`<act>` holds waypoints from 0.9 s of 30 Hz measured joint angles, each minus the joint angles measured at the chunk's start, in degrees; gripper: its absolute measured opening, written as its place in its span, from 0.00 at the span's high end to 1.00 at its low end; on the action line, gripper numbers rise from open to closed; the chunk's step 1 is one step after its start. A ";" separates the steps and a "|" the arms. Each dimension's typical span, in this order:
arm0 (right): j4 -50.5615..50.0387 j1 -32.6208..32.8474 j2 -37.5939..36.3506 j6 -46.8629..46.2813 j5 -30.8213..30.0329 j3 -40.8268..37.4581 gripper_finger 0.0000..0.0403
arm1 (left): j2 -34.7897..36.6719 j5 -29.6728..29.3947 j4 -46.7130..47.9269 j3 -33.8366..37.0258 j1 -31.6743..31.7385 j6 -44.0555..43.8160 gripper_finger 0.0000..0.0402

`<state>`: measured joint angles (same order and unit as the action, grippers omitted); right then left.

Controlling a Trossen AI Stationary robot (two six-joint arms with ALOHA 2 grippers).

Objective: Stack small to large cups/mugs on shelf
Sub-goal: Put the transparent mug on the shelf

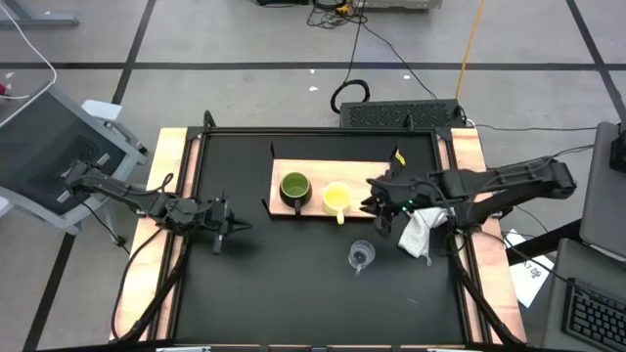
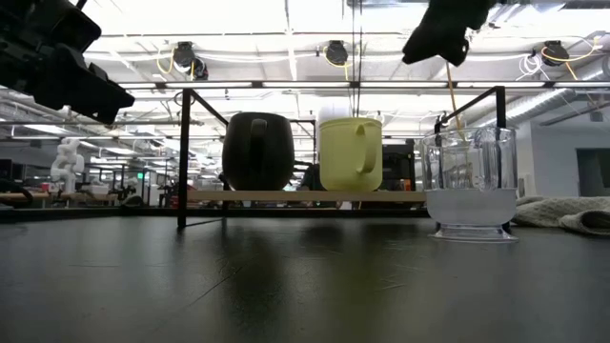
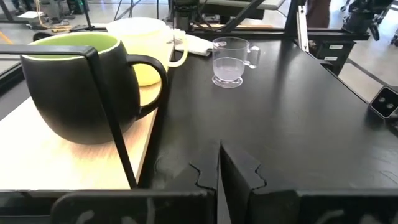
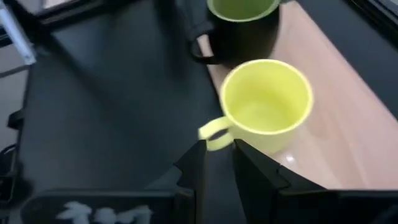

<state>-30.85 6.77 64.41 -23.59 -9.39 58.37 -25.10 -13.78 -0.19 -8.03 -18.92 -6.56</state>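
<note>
The dark olive-green mug (image 1: 294, 189) and the yellow mug (image 1: 336, 199) stand upright side by side, on their bases, on the wooden shelf (image 1: 367, 172). The small clear cup (image 1: 361, 256) stands on the black table in front of the shelf. My right gripper (image 1: 377, 202) hovers above the shelf's right part. It is slightly open and empty, and the yellow mug's handle (image 4: 213, 134) lies just ahead of its fingertips. My left gripper (image 1: 233, 227) is shut and empty, low over the table left of the shelf.
A crumpled white cloth (image 1: 419, 233) lies on the table to the right of the clear cup, under my right arm. The shelf board (image 2: 305, 196) stands raised on thin black brackets (image 2: 181, 157). Wooden rails (image 1: 164, 186) run along the table's sides.
</note>
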 joint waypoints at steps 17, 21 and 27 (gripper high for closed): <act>14.29 10.21 -2.63 4.83 -4.47 -13.00 0.83 | -0.02 -4.81 -0.34 0.00 0.02 -1.11 0.95; 14.32 13.21 -2.81 8.05 -9.97 -13.00 0.83 | -0.02 -5.02 -2.91 0.00 0.02 -0.68 0.95; 14.34 16.74 -4.27 9.92 -13.40 -13.00 0.83 | 0.06 -7.62 -6.14 0.00 0.02 3.03 0.95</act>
<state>-16.51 23.51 60.14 -13.67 -22.79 45.36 -25.04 -21.40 -6.33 -8.03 -18.90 -3.53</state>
